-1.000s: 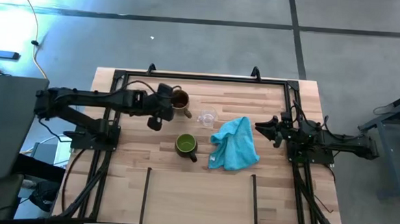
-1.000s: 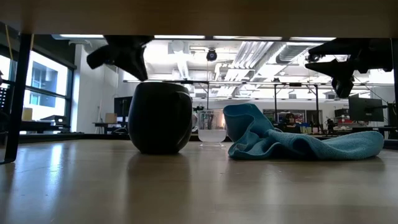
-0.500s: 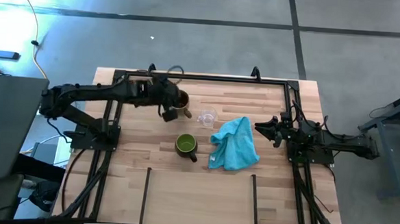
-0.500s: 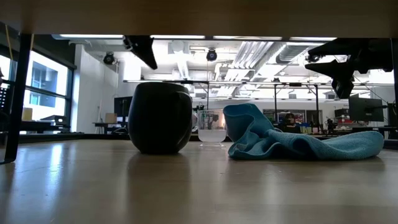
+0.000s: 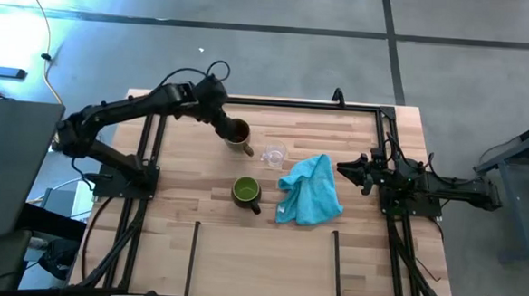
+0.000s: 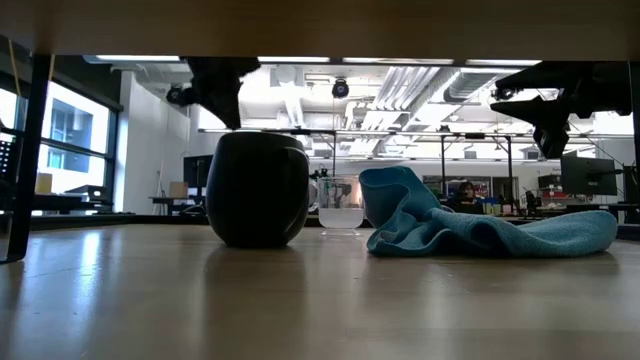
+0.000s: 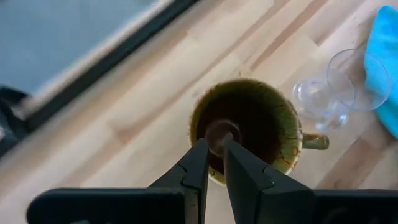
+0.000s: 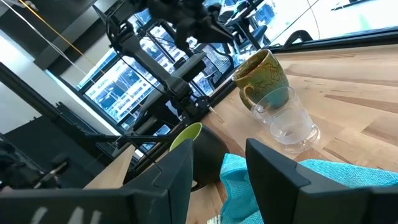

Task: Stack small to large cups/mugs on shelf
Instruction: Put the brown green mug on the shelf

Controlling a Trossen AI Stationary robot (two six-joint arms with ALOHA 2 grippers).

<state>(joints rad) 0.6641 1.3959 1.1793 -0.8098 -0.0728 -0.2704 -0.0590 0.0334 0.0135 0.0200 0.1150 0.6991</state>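
Observation:
The brown mug (image 7: 255, 121) stands upright on the table at the far left, its handle toward the clear glass cup (image 5: 274, 154). My left gripper (image 7: 214, 146) hangs shut just above the mug's mouth, pointing down, clear of it. The green mug (image 5: 246, 191) stands upright nearer the middle. In the low view it hides the brown mug. The shelf (image 5: 263, 266) is the plain board at the middle of the near edge, between two thin black bars. My right gripper (image 5: 343, 168) waits open at the right, level.
A turquoise cloth (image 5: 312, 189) lies crumpled right of the glass cup and the green mug, in front of my right gripper. Black frame rails (image 5: 267, 103) run along the far edge and both sides of the table.
My left arm has swung toward the table's far edge and its wrist has rolled. The gripper, which lay sideways beside the brown mug, has risen a little and now points down over the mug's mouth, still shut. The cups have not moved.

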